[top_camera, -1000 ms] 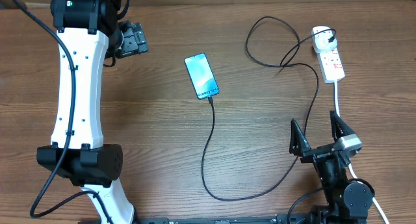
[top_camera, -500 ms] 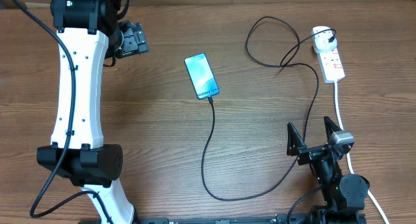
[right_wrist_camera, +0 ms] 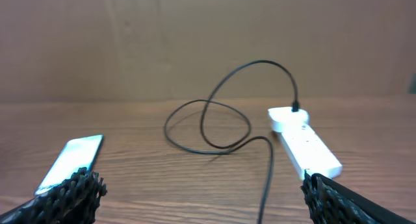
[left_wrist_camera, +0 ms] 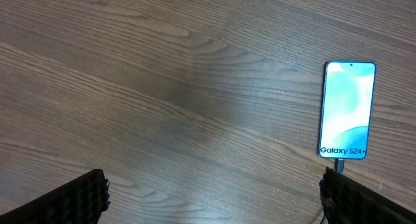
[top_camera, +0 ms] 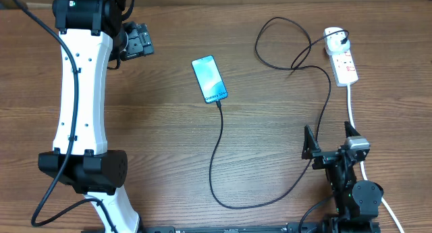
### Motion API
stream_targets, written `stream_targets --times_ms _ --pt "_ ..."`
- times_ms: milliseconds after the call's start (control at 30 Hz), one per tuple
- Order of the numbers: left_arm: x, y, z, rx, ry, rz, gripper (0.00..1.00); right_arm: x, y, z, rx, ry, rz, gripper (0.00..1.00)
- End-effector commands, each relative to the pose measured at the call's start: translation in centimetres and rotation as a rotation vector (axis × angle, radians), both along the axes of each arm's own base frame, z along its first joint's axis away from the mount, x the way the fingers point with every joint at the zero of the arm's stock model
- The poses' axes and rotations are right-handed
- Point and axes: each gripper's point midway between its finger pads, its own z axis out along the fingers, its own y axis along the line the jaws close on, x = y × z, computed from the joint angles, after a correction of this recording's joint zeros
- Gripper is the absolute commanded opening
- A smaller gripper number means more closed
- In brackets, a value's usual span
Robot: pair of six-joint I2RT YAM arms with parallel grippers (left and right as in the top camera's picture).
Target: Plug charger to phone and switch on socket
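The phone [top_camera: 209,79] lies on the table with its light-blue screen up; it also shows in the left wrist view [left_wrist_camera: 348,110] and the right wrist view [right_wrist_camera: 70,160]. The black charger cable [top_camera: 219,159] runs from the phone's lower end in a long loop to its plug in the white socket strip [top_camera: 341,54], which also shows in the right wrist view [right_wrist_camera: 304,145]. My left gripper [top_camera: 138,40] is open and empty, left of the phone. My right gripper [top_camera: 329,142] is open and empty at the front right, straddling the cable [right_wrist_camera: 266,178].
The socket strip's thick white cord [top_camera: 352,108] runs down toward the right arm's base [top_camera: 354,196]. The left arm's white body [top_camera: 81,91] stands along the table's left side. Bare wooden table [top_camera: 162,152] lies between the arms.
My right gripper has come down a little and turned slightly, still open. The left arm, phone and cable have not moved.
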Motion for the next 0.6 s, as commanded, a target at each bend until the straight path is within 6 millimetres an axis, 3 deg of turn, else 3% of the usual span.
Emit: stream_targets --times_ms 0,567 --pt "0.12 0.31 -0.34 0.007 0.006 0.016 1.0 0.06 -1.04 -0.31 0.033 0.004 -0.064 1.0" --pt "0.12 0.31 -0.34 0.007 0.007 0.016 1.0 0.05 -0.84 -0.34 -0.091 -0.003 -0.049 1.0"
